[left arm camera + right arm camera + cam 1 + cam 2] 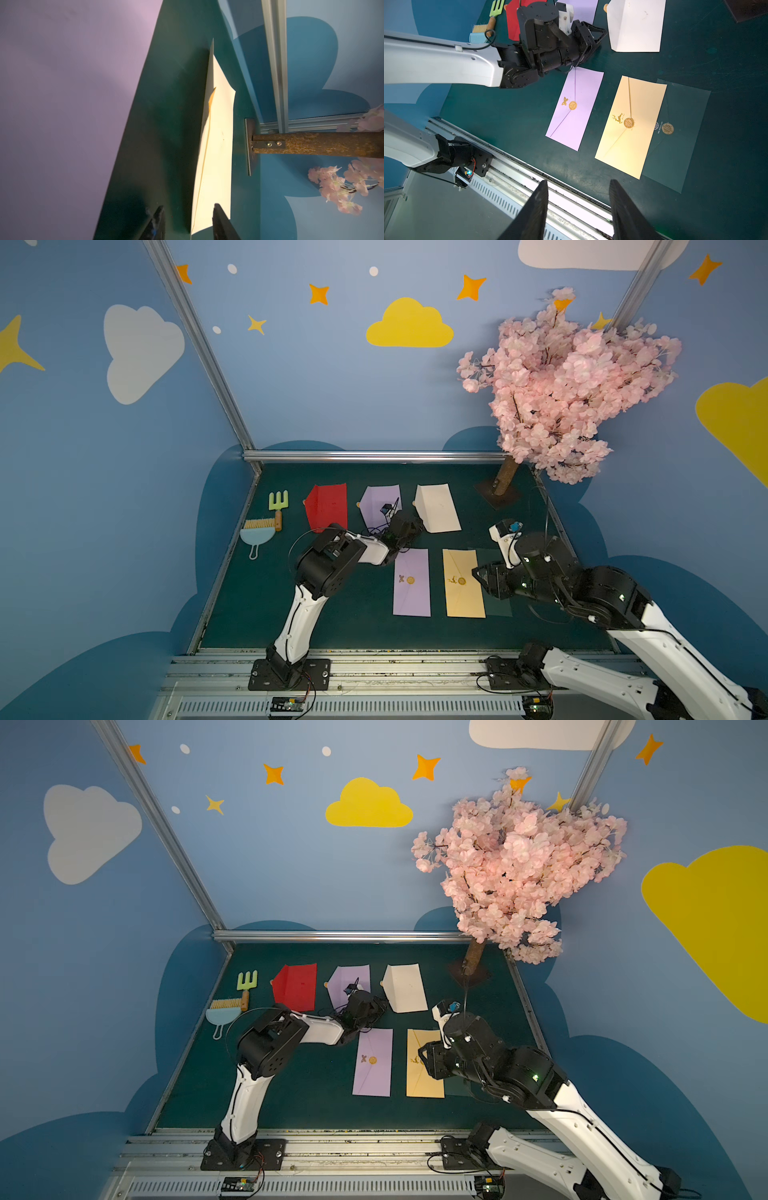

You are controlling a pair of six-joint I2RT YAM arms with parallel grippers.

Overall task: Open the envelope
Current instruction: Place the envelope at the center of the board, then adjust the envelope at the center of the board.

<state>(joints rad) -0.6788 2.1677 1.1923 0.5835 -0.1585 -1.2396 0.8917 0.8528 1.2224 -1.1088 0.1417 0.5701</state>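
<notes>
Three envelopes lie with flaps open in the back row: red [328,506], purple [376,502] and white [438,508]. In the front row lie a sealed purple envelope [577,108], a sealed yellow one [631,124] and a sealed dark green one [679,135], each with a gold seal. My left gripper [188,206] is open and empty, low over the mat between the back purple envelope [62,83] and the white one [220,145]. My right gripper [578,181] is open and empty too, raised at the yellow envelope's right side [482,578].
A green toy rake [278,506] and a blue brush [257,535] lie at the back left. A pink blossom tree [561,385] stands on its trunk [505,481] at the back right corner. A metal rail [374,664] runs along the front edge.
</notes>
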